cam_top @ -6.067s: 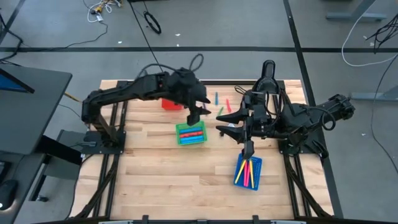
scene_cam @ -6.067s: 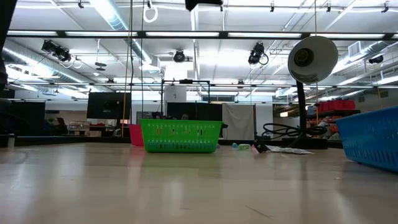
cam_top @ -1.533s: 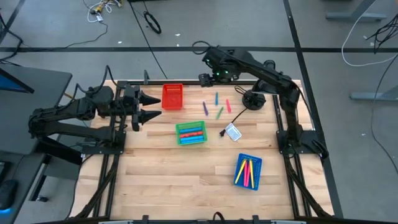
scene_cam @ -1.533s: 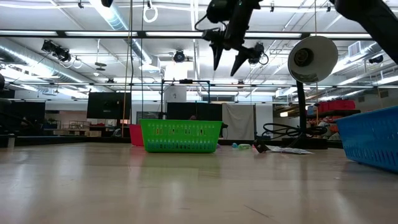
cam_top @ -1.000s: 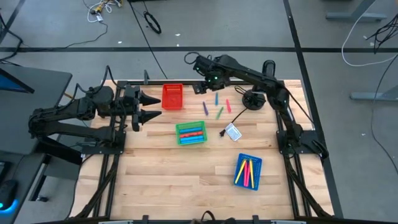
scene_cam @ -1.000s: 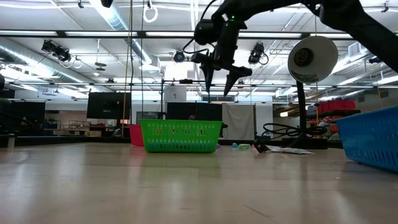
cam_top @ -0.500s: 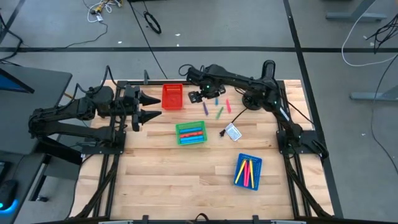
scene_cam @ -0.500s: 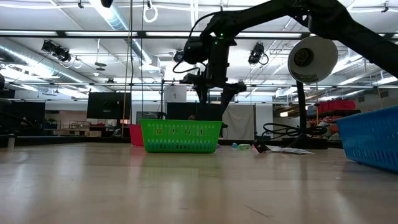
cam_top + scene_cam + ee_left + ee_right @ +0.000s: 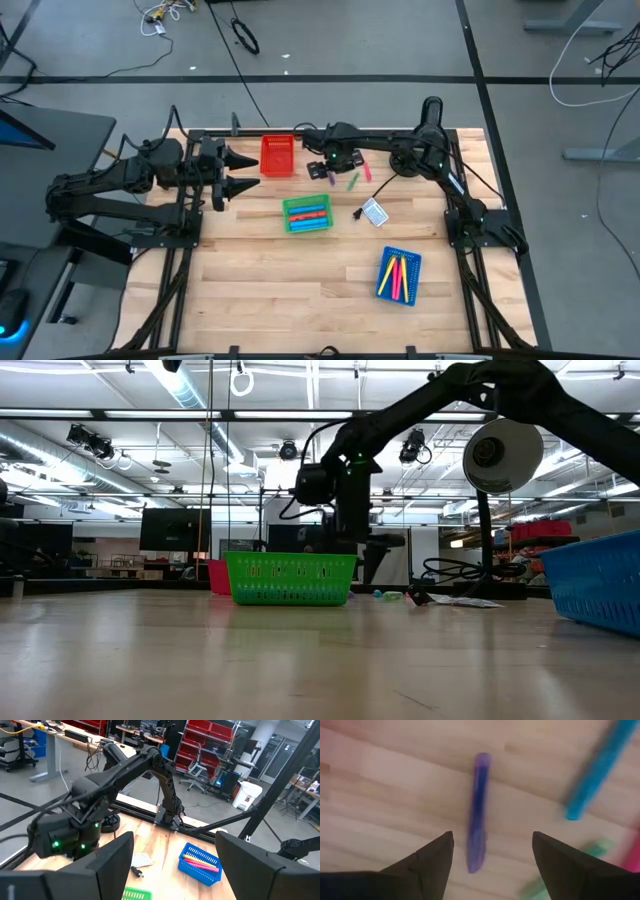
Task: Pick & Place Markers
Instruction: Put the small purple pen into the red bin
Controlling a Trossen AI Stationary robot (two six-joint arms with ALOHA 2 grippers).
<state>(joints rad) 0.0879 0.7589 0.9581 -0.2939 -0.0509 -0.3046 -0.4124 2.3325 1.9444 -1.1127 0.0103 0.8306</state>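
Purple marker [image 9: 477, 810] lay flat on the bare wood of the counter [image 9: 300, 280], upper centre of the high frame, long axis running roughly toward the far edge with a slight tilt; seen in the right wrist view straight between the two dark fingertips, touching neither. Blue marker [image 9: 600, 767] lay close by at a slant, well clear of the purple one, with a green marker [image 9: 353, 181] and a red marker [image 9: 367, 171] just beyond it. More markers lay lengthwise inside the green tray [image 9: 306, 213] at the frame's centre and inside the blue tray [image 9: 399, 275] at lower right, those in the blue tray pointing along the tray's long side.

Open wood surrounded the loose markers on the near side; red tray [image 9: 277, 155] stood just to their left near the far edge, a small white-and-blue card [image 9: 374, 212] lay to their lower right, and the round base of a lamp [image 9: 407, 160] sat to their right. Lower half of the counter stood largely bare.

Right end effector [image 9: 322, 170] hung low directly over the purple marker, fingers spread wide and empty, arm stretched nearly level leftward along the far edge from its base at right. Left end effector [image 9: 243, 171] waited at the upper left, over the counter's left part, fingers apart and pointing rightward, holding nothing.
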